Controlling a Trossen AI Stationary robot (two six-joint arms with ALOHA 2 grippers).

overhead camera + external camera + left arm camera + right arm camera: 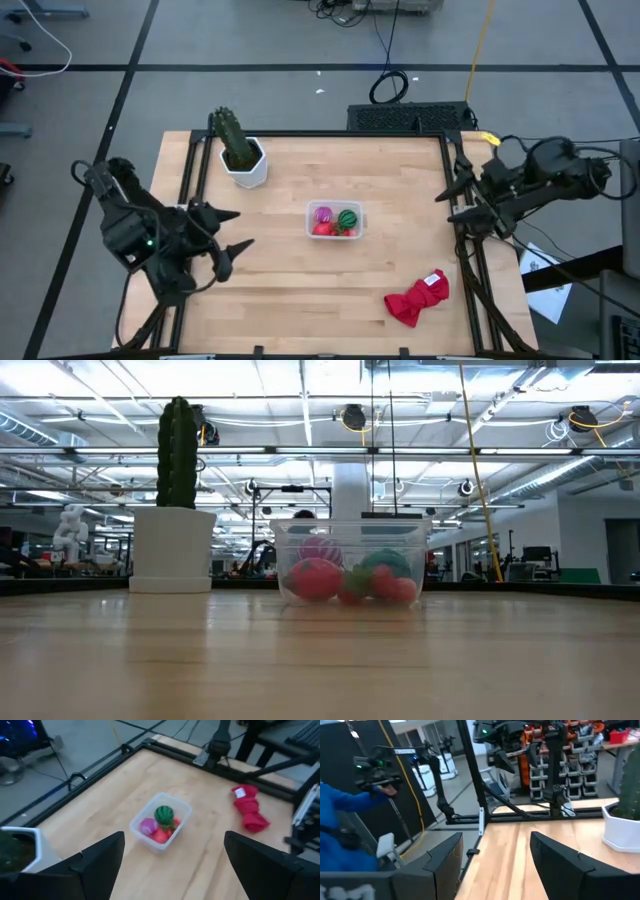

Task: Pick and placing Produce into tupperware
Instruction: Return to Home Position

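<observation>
1. The floppy red cloth (418, 298) lies near the front edge of the light wooden table (300, 290), toward the right side. It is well apart from everything else.
2. The left end effector (243, 229) hangs over the table's left side, a bit farther back. Its two dark fingers are wide apart and hold nothing.
3. The small clear plastic tub with rounded corners (336, 204) sits in the middle of the table. Inside it lie the green striped ball (347, 217), a pink-purple striped piece (322, 214) and red pieces (322, 230), all close together.
4. The right end effector (447, 206) hangs at the table's right edge, about level with the tub. Its fingers are apart and empty too.
5. The green cactus (230, 135) in its white six-sided pot (248, 170) stands upright near the far left corner.
</observation>
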